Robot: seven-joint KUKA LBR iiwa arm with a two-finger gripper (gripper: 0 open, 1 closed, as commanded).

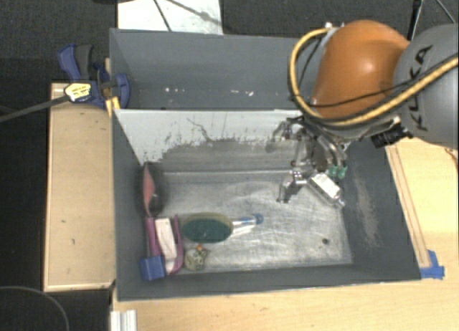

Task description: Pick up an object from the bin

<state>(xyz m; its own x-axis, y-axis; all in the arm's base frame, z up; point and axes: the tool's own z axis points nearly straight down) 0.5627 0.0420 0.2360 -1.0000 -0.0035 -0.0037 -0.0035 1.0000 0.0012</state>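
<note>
While over scratched metal bin (301,240), claw (295,185).

Bin (374,240) floor open at right
Green oval brush (206,228) and small heap (163,245) crowd the near-left corner.

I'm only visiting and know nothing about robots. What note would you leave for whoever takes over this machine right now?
Gripper: low in the right half of the bin, above bare floor; grip state unclear.
Things: green oval brush front-left; beside it along the left wall a heap: pink piece, purple-and-white item, blue block, small brown lump.
Done: nothing lifted yet.
Left: move to one item, grasp, lift out.
</note>
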